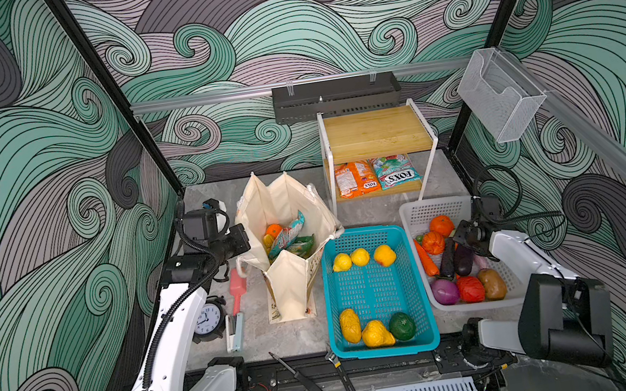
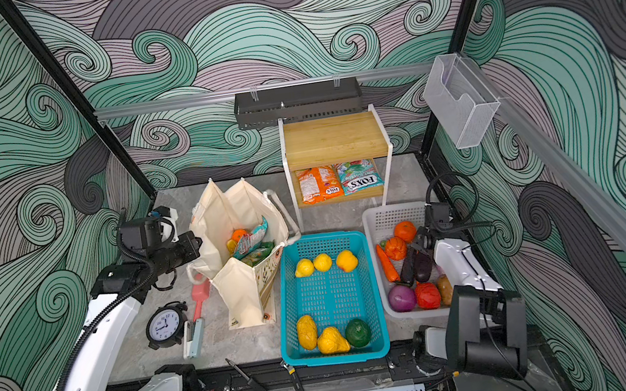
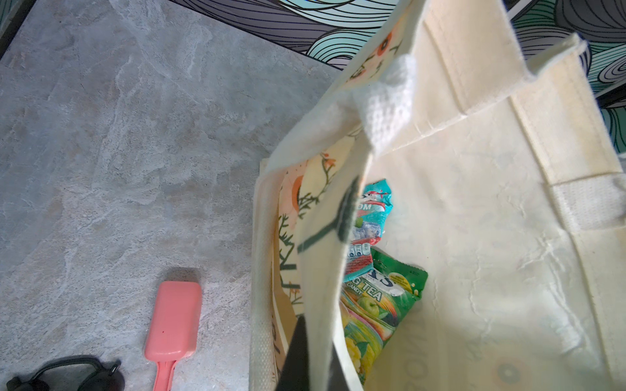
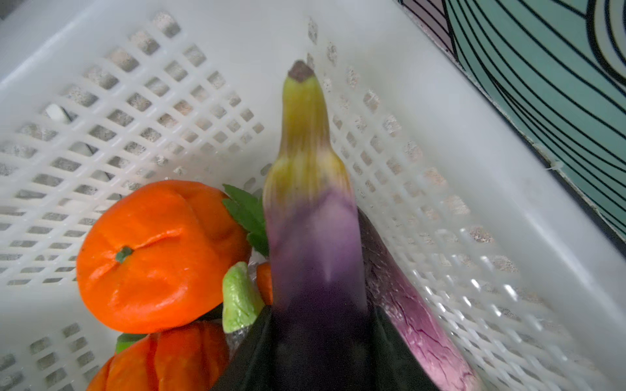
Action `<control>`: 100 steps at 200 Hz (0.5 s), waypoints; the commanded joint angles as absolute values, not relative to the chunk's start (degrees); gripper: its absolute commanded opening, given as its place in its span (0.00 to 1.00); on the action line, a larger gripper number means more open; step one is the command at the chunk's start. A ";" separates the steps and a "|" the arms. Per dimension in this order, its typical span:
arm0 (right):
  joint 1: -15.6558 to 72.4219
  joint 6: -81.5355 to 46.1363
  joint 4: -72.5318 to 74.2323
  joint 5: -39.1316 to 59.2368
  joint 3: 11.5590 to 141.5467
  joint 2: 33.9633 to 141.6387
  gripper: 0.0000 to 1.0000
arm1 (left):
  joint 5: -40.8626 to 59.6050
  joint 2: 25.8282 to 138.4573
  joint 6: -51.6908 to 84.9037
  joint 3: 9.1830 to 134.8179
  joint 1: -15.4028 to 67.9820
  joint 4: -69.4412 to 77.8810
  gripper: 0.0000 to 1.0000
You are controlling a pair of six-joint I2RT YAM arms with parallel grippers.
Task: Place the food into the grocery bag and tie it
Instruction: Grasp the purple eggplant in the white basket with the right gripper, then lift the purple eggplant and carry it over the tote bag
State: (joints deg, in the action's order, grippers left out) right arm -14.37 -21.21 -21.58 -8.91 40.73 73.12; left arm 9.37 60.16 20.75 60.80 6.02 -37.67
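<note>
I hold the grocery bag (image 1: 291,288) by the rim nearest the left arm, with the left end effector (image 1: 244,240) pinched shut on the cream fabric. The bag stands open on the tabletop (image 1: 283,344), just beside the teal basket (image 1: 351,237). An orange (image 1: 273,229), a teal-red snack packet (image 3: 369,216) and a green-yellow snack packet (image 3: 379,304) already lie inside it.

Across the tabletop, my right end effector (image 4: 320,309) is down in the white basket (image 1: 431,208). Its fingers are closed against both sides of a dark purple eggplant (image 4: 311,237), whose yellow-green stem points towards the basket wall. A paler purple eggplant (image 4: 406,304) lies touching it, and a second orange (image 4: 159,254) sits near it on the other side, in the same basket.
</note>
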 commanded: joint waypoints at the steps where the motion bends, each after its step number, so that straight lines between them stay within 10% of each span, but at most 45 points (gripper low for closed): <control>1: -14.55 -20.83 -20.92 -9.01 40.04 71.11 0.37 | 10.35 60.03 21.15 60.29 5.46 -38.93 0.00; 100: -14.59 -20.92 -22.52 -5.95 40.01 60.12 0.32 | 11.25 59.51 21.30 60.29 5.01 -38.81 0.00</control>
